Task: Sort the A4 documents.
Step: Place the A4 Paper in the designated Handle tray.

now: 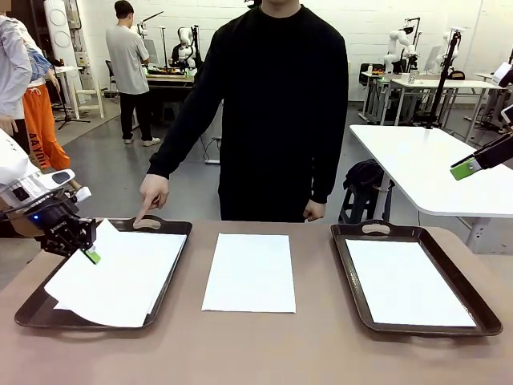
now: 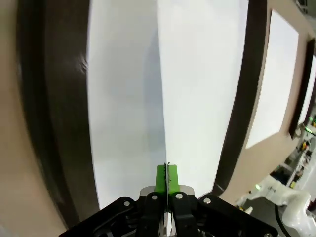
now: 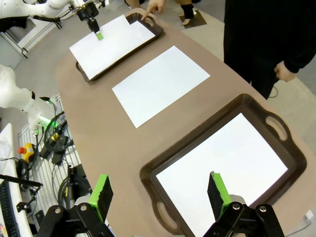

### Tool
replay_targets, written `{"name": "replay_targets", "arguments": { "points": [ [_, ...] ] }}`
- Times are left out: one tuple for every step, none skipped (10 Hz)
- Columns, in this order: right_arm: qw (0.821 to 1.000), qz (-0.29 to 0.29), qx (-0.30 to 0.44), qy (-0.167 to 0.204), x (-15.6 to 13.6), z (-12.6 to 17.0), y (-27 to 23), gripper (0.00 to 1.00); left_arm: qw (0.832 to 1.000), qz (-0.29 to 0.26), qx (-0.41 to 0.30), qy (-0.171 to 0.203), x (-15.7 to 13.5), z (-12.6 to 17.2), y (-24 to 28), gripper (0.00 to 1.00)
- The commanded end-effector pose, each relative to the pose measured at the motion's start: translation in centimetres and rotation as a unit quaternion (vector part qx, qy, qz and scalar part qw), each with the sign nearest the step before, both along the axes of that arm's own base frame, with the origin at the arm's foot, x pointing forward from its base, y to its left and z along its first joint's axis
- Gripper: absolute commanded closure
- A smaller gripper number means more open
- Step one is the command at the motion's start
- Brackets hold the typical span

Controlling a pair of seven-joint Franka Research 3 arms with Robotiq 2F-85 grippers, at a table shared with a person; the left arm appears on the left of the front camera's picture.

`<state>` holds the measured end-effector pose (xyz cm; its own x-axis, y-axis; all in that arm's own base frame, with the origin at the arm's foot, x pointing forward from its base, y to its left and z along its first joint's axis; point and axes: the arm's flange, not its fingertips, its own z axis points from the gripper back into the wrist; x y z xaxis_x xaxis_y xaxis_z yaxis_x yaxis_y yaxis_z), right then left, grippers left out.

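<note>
On left tray, perhaps two documents.

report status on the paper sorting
Left pincer shut on a sheet over the left tray. Right pincer open, raised by the right tray. Person's hand on left tray's handle.

Nothing legible on the brown tabletop. Plain white A4 paper sheets — faces blank in front and both wrist views. One marking seen: dark vertical lettering down the leg of the loose orange fabric trousers on a person at far left of the front view — too small and blurred to read.
</note>
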<state>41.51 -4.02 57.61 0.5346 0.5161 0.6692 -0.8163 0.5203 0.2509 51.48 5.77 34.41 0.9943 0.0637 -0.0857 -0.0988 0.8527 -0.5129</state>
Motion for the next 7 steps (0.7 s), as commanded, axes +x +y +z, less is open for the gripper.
{"name": "replay_targets", "arguments": {
  "points": [
    [1.000,0.003,0.002,0.000,0.0,-0.1,0.1,0.00,0.999,0.027,0.036,-0.030,0.1,-0.2,-0.2,0.99],
    [1.000,0.003,0.002,0.000,0.0,-0.1,0.1,0.00,0.999,0.022,0.034,-0.035,0.8,-0.6,-0.3,0.99],
    [1.000,0.003,0.002,0.000,0.0,-0.1,0.1,0.00,0.999,0.009,0.031,-0.033,1.8,-0.8,-0.6,0.99],
    [1.000,0.003,0.002,0.000,0.0,-0.1,0.1,0.00,0.999,0.004,0.027,-0.036,2.4,-1.2,-0.8,0.99],
    [1.000,0.003,0.002,0.000,0.0,-0.1,0.1,0.00,0.999,0.001,0.021,-0.038,3.1,-1.6,-1.1,0.99],
    [1.000,0.003,0.002,0.000,0.0,-0.1,0.1,0.00,0.999,-0.007,0.019,-0.036,3.4,-1.7,-1.4,0.99],
    [1.000,0.003,0.002,0.000,0.0,-0.1,0.1,0.00,0.999,-0.012,0.020,-0.035,3.7,-1.8,-1.6,0.99]
  ]
}}
